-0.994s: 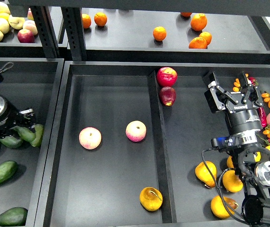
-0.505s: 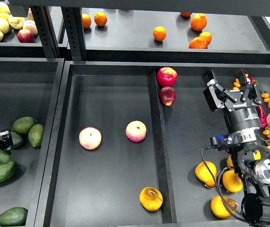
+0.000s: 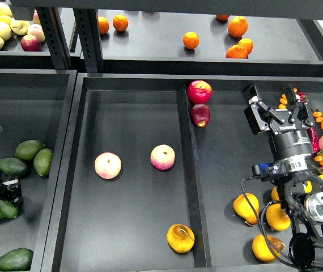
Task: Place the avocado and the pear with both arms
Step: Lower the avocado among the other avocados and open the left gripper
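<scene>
Several dark green avocados lie in the left bin: a cluster (image 3: 28, 149) and one at the front (image 3: 14, 259). My left gripper (image 3: 1, 195) is low at the left edge, right over another avocado (image 3: 3, 211); its dark fingers cannot be told apart. A yellow-orange pear (image 3: 180, 238) with a brown patch lies at the front of the middle tray (image 3: 133, 215). My right gripper (image 3: 275, 107) is open and empty above the right compartment, far from the pear.
Two pink-cream fruits (image 3: 107, 165) (image 3: 162, 157) lie in the middle tray. Two red apples (image 3: 199, 91) sit by the divider (image 3: 187, 170). More pears (image 3: 246, 207) lie beside my right arm. Oranges (image 3: 191, 39) are on the back shelf.
My left gripper has pulled back from the avocado cluster, down and to the left, and now holds one avocado over another. The cluster has shifted slightly. The right arm has not moved.
</scene>
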You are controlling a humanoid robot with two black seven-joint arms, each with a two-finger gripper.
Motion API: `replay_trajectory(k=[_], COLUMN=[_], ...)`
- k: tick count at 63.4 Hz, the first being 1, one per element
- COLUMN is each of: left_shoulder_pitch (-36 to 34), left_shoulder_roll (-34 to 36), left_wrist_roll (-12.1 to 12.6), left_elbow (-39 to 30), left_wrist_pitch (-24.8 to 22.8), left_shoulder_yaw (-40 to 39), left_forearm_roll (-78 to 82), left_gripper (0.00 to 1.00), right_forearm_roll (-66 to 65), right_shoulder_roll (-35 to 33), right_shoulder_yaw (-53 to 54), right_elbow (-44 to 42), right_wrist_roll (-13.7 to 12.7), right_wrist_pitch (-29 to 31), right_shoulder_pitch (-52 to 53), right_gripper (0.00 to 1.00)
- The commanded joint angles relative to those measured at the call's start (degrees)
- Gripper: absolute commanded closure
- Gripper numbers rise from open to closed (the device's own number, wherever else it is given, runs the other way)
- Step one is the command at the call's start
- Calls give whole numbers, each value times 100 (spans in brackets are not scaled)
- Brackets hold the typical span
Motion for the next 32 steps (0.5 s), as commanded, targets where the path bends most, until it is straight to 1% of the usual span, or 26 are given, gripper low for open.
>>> replay_trajectory(k=[1, 8, 14, 16, 20, 23, 31, 32], left_shoulder_pitch=[58, 111, 155, 155, 155, 155, 155, 155], left_shoulder_roll=[-180, -286, -312, -312, -312, -312, -286, -277], left_wrist_roll=[0, 0, 0, 0, 0, 0, 0, 0], left_elbow=[93, 172, 198, 198, 198, 198, 207, 207], left_wrist_pitch=[-1, -1, -1, -1, -1, -1, -1, -1], left_shoulder_yaw=[-6, -6, -6, -6, -6, -6, -6, -6], left_forearm_roll=[-4, -4, 5, 5, 22, 49, 75, 75], left_gripper=[63, 60, 55, 52, 44, 41, 29, 26], right_forearm_roll=[0, 0, 0, 0, 0, 0, 0, 0], right_shoulder_roll=[0, 0, 0, 0, 0, 0, 0, 0], right_shoulder_yaw=[-2, 7, 7, 7, -2, -2, -28, -28], right_elbow=[0, 0, 0, 0, 0, 0, 0, 0], right_wrist_roll=[-5, -5, -5, -5, -5, -5, -5, -5], right_wrist_pitch=[1, 1, 1, 1, 1, 1, 1, 1], right_shoulder_pitch=[0, -9, -18, -18, -18, -18, -18, -18], right_gripper=[0, 0, 0, 0, 0, 0, 0, 0])
